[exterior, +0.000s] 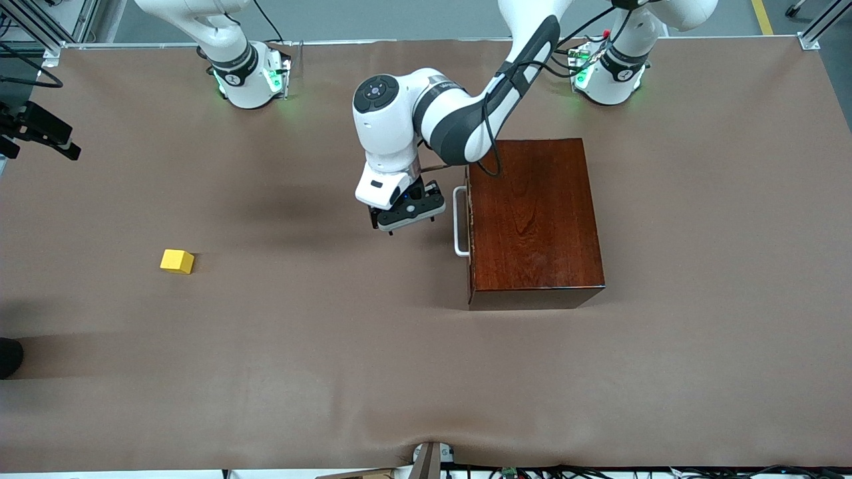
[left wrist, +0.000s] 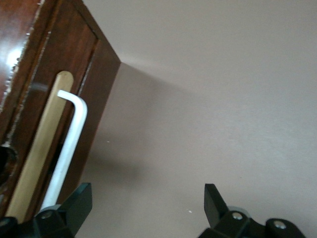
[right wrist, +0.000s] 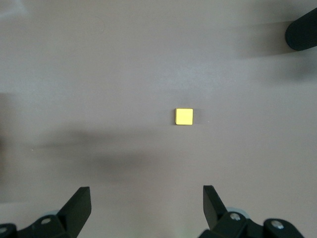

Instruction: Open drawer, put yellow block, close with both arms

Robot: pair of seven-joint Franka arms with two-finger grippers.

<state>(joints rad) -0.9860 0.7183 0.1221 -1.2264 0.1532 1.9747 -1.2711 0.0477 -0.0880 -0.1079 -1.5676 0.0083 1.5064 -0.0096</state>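
Note:
The dark mahogany box stands toward the left arm's end of the table. Its drawer is shut, and the white U-shaped handle faces the right arm's end. My left gripper is open and empty, low beside the handle and apart from it. In the left wrist view the handle lies next to one finger of the left gripper. The yellow block lies on the table toward the right arm's end. My right gripper is open, high over the table, with the block below it. It is at the left edge of the front view.
Brown cloth covers the table. My right gripper juts in at the right arm's end. A dark round object sits at that same edge, nearer the front camera. It also shows in the right wrist view.

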